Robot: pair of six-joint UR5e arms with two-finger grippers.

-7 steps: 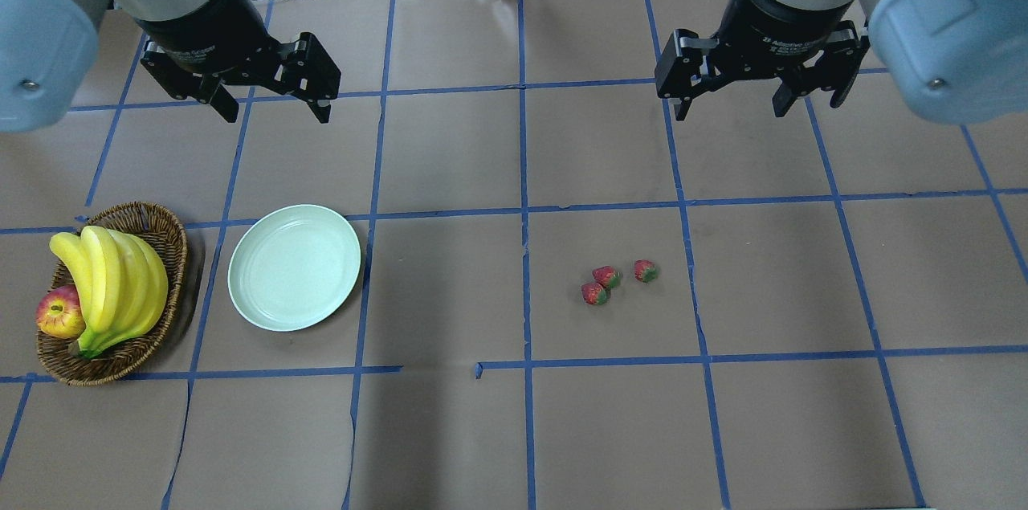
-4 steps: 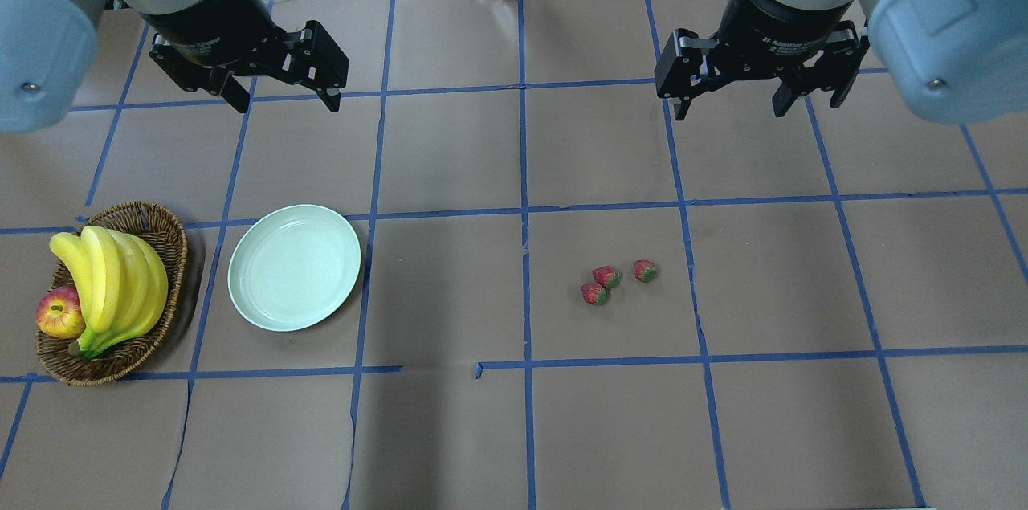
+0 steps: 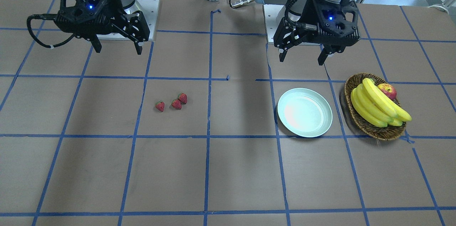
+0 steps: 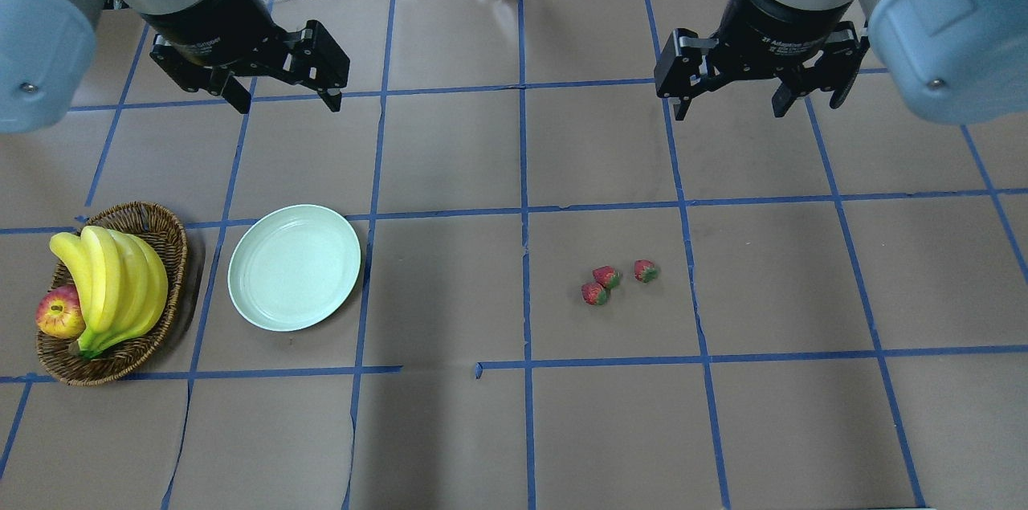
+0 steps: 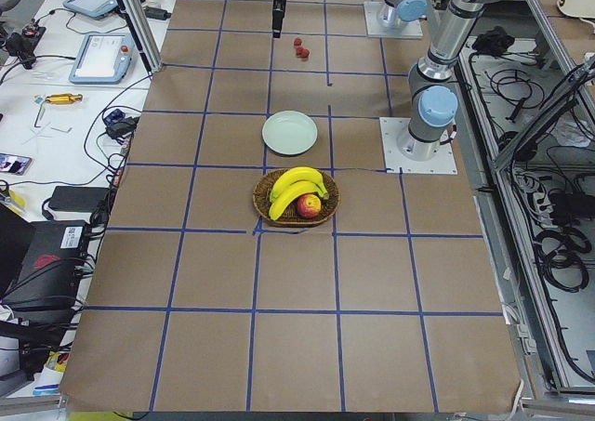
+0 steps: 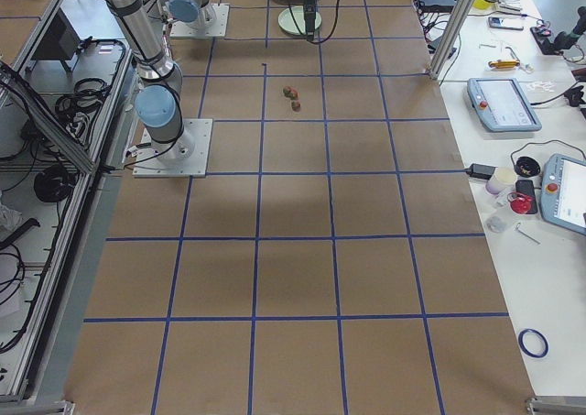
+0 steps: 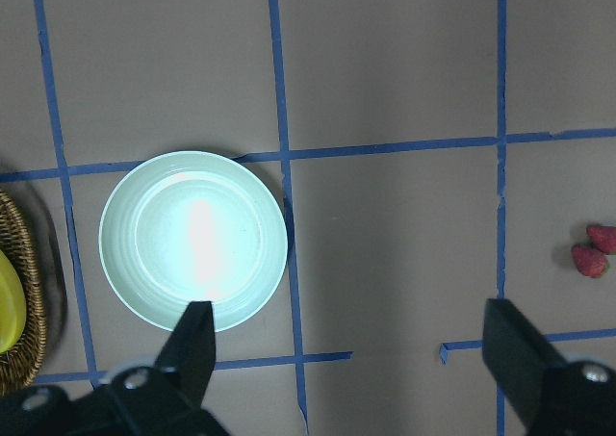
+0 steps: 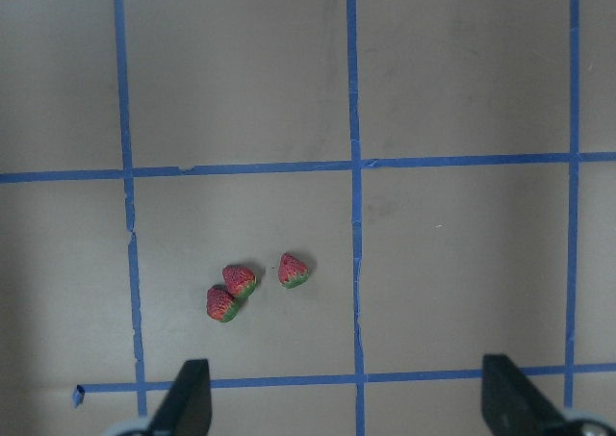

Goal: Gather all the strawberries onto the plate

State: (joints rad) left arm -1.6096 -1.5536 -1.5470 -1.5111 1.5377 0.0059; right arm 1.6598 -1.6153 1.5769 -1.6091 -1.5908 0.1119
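The left claw (image 4: 287,102) hangs above the table (image 4: 450,430) with its two fingers spread wide and nothing between them. The plate (image 4: 294,267) lies flat on the table, forward of this claw and below it, on the side away from the robot base. In the left wrist view the plate rim sits just ahead of one finger (image 7: 192,349), and the plate holds nothing. A wicker basket (image 4: 165,221) stands near the plate without touching it, on the side away from the right claw. The basket holds a bunch of bananas (image 4: 112,285) and an apple (image 4: 59,312). The right claw (image 4: 729,112) also hangs above the table, its fingers wide apart and empty. The strawberries (image 4: 607,277) lie on the table forward of the right claw, offset toward the left claw. In the right wrist view they fall within the span of the fingers, nearer the finger on that view's left (image 8: 192,397). Two strawberries touch each other. The third strawberry (image 4: 646,271) lies just beside the pair, apart from it. All three are well apart from the plate and from the left claw.
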